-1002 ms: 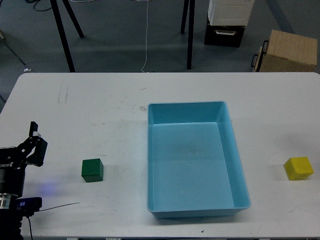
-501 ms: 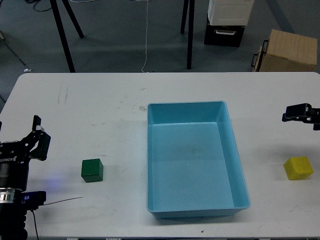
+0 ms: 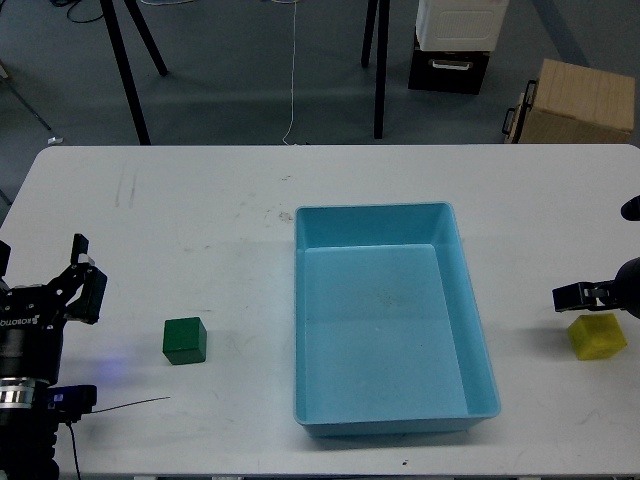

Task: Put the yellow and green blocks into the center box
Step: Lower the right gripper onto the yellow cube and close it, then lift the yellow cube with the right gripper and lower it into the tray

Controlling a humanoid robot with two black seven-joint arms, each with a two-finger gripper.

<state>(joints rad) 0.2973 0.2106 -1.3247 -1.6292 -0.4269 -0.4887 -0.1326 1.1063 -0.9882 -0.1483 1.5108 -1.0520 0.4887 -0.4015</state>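
Observation:
A green block (image 3: 185, 340) sits on the white table (image 3: 200, 210), left of the light blue box (image 3: 470, 290) in the middle. A yellow block (image 3: 598, 336) sits near the table's right edge. My left gripper (image 3: 86, 272) is open and empty at the left edge, to the left of the green block and a little farther back. My right gripper (image 3: 574, 296) comes in from the right and hangs just above the yellow block's upper left corner. It is dark, and its fingers cannot be told apart. The box is empty.
Beyond the table's far edge stand black tripod legs (image 3: 128, 70), a black and white case (image 3: 455, 45) and a wooden cabinet (image 3: 575, 100). A thin cable (image 3: 125, 405) lies near the front left.
My right arm came into view from the right and dropped down to the yellow block. My left gripper shifted slightly right. Neither block has moved.

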